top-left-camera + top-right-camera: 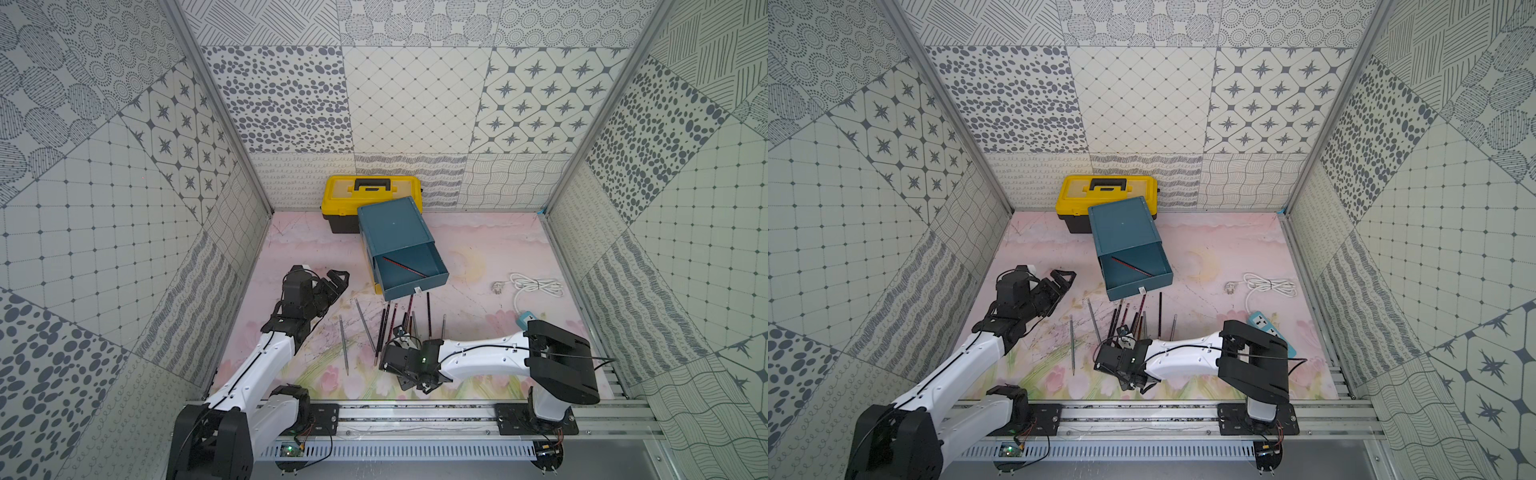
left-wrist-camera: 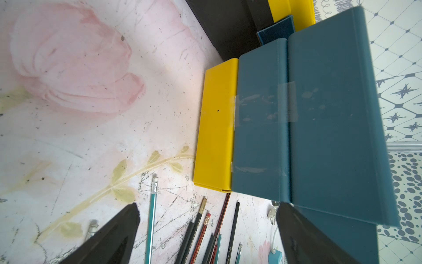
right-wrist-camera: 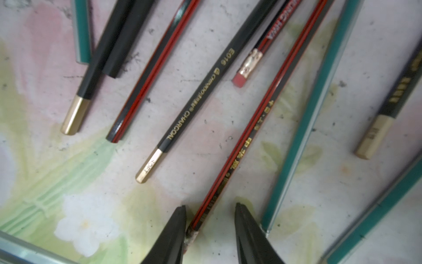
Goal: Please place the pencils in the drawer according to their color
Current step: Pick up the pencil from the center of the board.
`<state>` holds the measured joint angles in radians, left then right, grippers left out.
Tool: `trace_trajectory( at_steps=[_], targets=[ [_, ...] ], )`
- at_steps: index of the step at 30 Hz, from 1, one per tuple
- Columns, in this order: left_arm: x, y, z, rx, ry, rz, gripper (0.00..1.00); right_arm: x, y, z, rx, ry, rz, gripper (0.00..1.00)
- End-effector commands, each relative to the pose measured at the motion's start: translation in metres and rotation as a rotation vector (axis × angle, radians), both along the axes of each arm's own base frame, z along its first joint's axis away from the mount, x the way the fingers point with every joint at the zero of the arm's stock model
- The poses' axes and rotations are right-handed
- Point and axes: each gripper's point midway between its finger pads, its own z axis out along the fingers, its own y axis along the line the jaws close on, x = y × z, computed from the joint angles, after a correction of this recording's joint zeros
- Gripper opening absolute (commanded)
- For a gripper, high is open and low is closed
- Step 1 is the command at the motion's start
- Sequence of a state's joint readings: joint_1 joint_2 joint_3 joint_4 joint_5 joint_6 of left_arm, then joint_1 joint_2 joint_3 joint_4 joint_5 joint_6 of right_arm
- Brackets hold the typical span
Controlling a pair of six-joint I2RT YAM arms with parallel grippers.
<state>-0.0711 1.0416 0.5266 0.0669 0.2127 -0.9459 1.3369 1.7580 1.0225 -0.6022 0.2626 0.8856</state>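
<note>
**Right pincer straddles a striped pencil**

The red-and-black striped pencil [image 3: 251, 128] lies flat on the table [image 1: 478, 257]. Its long axis runs from the near edge toward the drawer [image 1: 395, 232], and its worn end sits between the fingertips of the right gripper [image 3: 210, 205]. The jaws are narrow but not closed: the pencil rests against one finger, clear of the other. The other pencils [image 1: 386, 324] fan alongside. The right forearm lies low along the near edge, wrist bent down. The left gripper [image 2: 209, 204] gapes wide beside the drawer's left side, arm outstretched.

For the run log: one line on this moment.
left gripper open near drawer | right gripper open astride red pencil | drawer open, stored pencil inside
</note>
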Motion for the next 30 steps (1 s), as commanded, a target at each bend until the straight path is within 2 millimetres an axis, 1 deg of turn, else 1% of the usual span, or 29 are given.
trace_trajectory(
  at_steps=[1,8,14,21,30],
  targets=[
    [-0.001,0.001,-0.002,0.021,-0.001,-0.004,0.99,0.006,-0.011,-0.01,-0.017,0.011,-0.045,0.35],
    [-0.001,0.001,-0.001,0.022,-0.005,-0.005,0.99,0.003,-0.021,-0.01,-0.021,0.034,-0.078,0.26],
    [-0.002,0.002,-0.001,0.024,-0.003,-0.003,0.99,0.004,-0.041,-0.012,-0.032,0.057,-0.142,0.2],
    [-0.001,0.002,-0.001,0.026,-0.002,-0.003,0.99,0.007,-0.05,-0.016,-0.049,0.064,-0.158,0.2],
    [-0.001,0.002,-0.002,0.033,0.0,-0.003,0.99,0.016,-0.047,-0.017,-0.095,0.045,-0.134,0.24]
  ],
)
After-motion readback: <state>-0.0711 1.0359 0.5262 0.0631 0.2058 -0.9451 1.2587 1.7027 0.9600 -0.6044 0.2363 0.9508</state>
